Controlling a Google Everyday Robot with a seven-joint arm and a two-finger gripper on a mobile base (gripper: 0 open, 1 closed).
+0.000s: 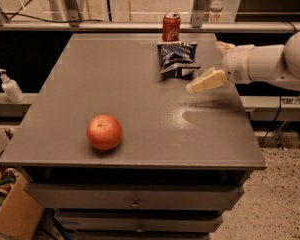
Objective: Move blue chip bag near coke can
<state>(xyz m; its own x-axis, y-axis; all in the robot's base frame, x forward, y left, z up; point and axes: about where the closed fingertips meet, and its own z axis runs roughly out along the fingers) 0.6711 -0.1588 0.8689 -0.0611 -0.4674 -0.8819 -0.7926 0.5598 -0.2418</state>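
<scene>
The blue chip bag (177, 59) lies crinkled on the grey table (140, 99) at the back, just in front of the red coke can (171, 26), which stands upright at the far edge. My gripper (208, 66) hovers just right of the bag, apart from it. It is open and empty. One cream finger (206, 81) points down-left towards the table and the other shows near the table's right edge. The white arm reaches in from the right.
A red apple (104, 132) sits near the front left of the table. A white pump bottle (10, 86) stands on the ledge to the left. A cardboard box (15, 214) is on the floor at lower left. Metal rails run behind the table.
</scene>
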